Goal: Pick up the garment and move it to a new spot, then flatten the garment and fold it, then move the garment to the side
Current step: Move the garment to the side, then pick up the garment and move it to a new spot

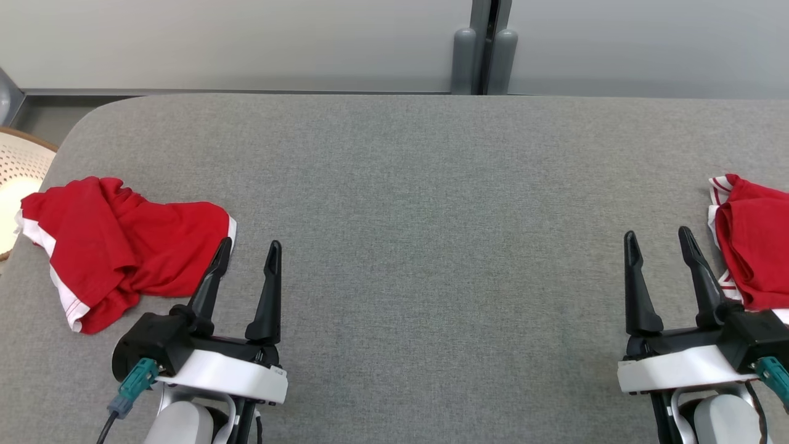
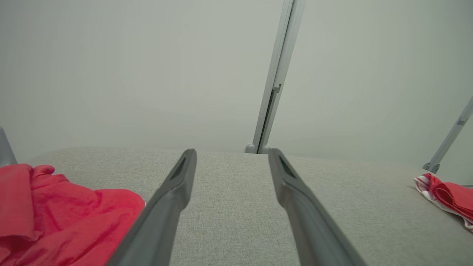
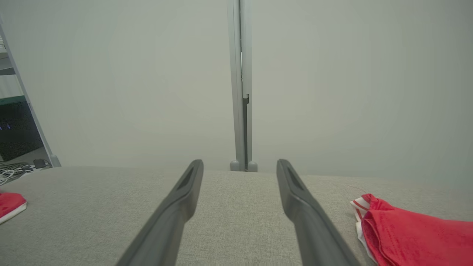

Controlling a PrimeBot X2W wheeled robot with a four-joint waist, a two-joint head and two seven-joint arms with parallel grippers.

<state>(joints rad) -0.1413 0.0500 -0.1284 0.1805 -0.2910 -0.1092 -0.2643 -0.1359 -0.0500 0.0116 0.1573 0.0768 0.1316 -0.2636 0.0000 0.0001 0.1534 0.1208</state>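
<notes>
Grey fabric-covered table (image 1: 431, 185) with both arms low over its near edge; left gripper (image 1: 250, 243) has its fingers apart and empty; right gripper (image 1: 657, 233) is also apart and empty. The crumpled red garment with white trim (image 1: 117, 246) lies at the table's left end, just beside the left gripper, contact unclear. A second red garment with striped white trim (image 1: 755, 246) sits at the right edge and looks already folded. Judged: for the crumpled one, the pickup, move, flatten, fold and set-aside are all left to do.
</notes>
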